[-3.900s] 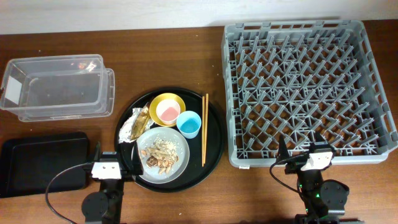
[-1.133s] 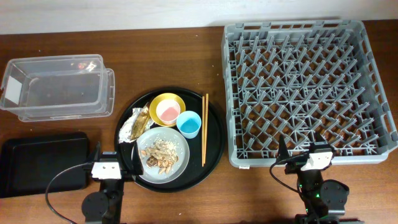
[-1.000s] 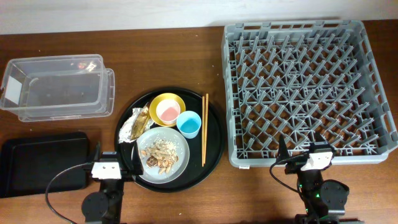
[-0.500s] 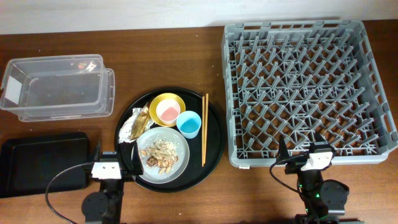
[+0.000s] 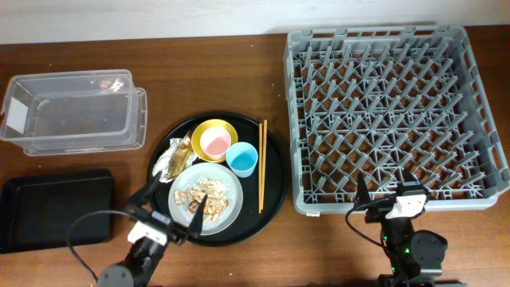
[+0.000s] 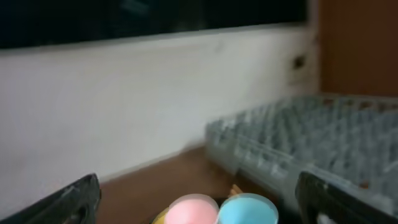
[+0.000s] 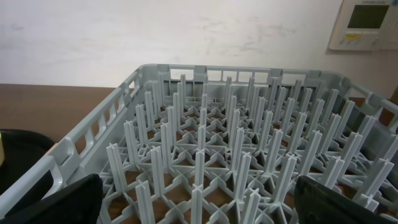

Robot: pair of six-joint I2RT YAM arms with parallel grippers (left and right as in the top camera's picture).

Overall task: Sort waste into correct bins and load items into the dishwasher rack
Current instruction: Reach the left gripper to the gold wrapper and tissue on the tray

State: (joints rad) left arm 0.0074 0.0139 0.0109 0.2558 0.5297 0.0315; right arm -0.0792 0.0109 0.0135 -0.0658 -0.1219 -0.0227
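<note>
Left gripper (image 5: 179, 198), spread wide, hovers at the near edge of the plate (image 5: 229, 209) on the round tray (image 5: 279, 179), likely lined up for the scraps (image 5: 203, 198) heaped there beside the foil (image 5: 171, 158), while the right gripper (image 5: 384, 187), also spread, sits by the rack (image 5: 390, 112) for dishes

Two matt black arms with white blocks and thin black cables, at the near edge of the tabletop.

The left fingers (image 5: 142, 199) are flat, dull black blades that narrow to points. Just behind them a small white rectangular block (image 5: 147, 233) sits on a black housing. A thin black left cable (image 5: 75, 241) loops from behind it towards a rounded black base (image 5: 115, 276). The right fingers (image 5: 360, 191) are the same dull black blades. Behind them is a white right block (image 5: 408, 202) edged in black, with a thin black right cable (image 5: 351, 225) curving beside it. Further behind is a rounded black motor housing (image 5: 424, 245) with a small green light (image 5: 406, 249). Both wrist views show the fingers as plain black wedges.
</note>
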